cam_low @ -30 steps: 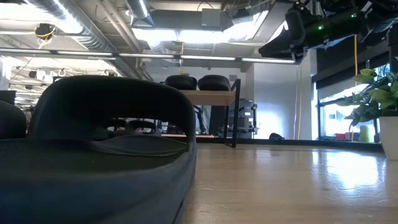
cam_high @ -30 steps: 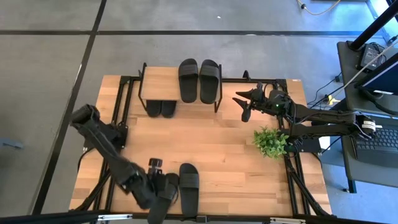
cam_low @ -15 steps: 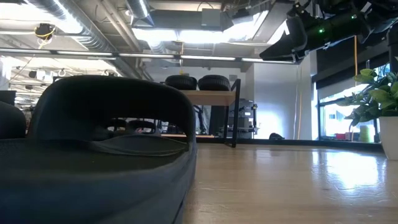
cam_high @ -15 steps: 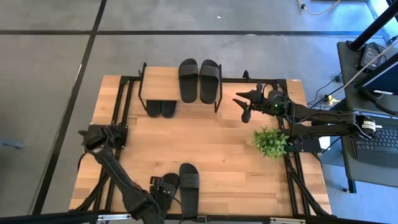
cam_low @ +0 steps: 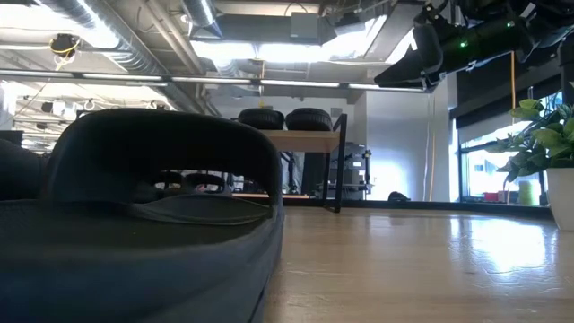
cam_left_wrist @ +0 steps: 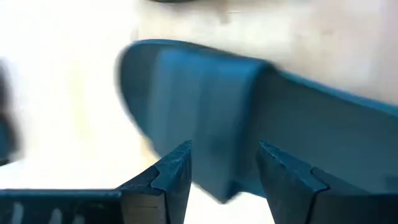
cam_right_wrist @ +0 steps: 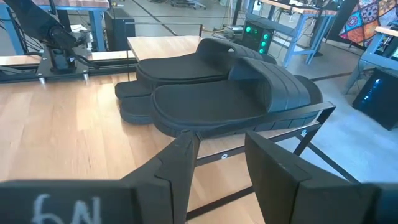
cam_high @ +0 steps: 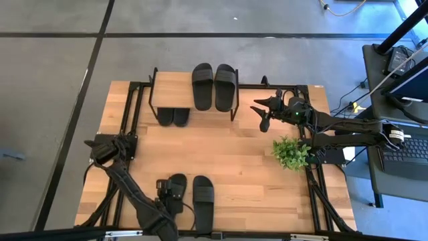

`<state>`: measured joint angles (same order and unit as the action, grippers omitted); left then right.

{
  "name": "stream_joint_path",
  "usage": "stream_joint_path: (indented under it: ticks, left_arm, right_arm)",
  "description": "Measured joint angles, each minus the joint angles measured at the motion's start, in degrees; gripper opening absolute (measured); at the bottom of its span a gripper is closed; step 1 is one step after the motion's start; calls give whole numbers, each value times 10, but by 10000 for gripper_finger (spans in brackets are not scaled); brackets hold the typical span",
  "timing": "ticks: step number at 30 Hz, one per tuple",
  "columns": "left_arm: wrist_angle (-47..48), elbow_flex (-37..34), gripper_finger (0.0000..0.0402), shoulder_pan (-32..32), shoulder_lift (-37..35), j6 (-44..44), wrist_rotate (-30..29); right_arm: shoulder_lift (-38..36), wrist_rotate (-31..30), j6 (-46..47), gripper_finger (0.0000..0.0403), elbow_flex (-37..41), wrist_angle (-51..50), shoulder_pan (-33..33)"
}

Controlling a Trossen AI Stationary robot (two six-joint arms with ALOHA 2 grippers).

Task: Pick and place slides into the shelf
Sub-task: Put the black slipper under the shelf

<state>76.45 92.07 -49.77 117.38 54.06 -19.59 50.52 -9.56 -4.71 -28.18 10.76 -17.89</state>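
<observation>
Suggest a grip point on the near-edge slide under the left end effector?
Take the ribbed strap of the near-left slide, coming straight down. It lies flat, sole down, so the raised strap arch is the one part fingers can close across. The left end effector is already open astride it. Its mate lies alongside on one side, so keep the fingers narrow.

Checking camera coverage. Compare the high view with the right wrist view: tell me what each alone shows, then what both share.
Only the high view shows the left gripper open over a slide at the table's near edge, its mate beside it, and the plant.

Only the right wrist view shows the right gripper's open fingers up close, plus benches in the room behind.

Both show the shelf, the pair on top, and the pair beneath.
</observation>
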Motion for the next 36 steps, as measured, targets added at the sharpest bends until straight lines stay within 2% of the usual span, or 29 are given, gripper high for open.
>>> stream_joint_path:
  ticks: [5,19,36]
  left_arm:
    - [47,-6,167,17,0,0,-33]
    - [-13,-31,167,27,0,9,-29]
    - [-5,-31,167,35,0,9,-37]
  right_arm:
    - [0,0,1,145,0,0,0]
    - [0,0,0,145,0,-5,0]
    - [0,1,12,145,0,-38,0]
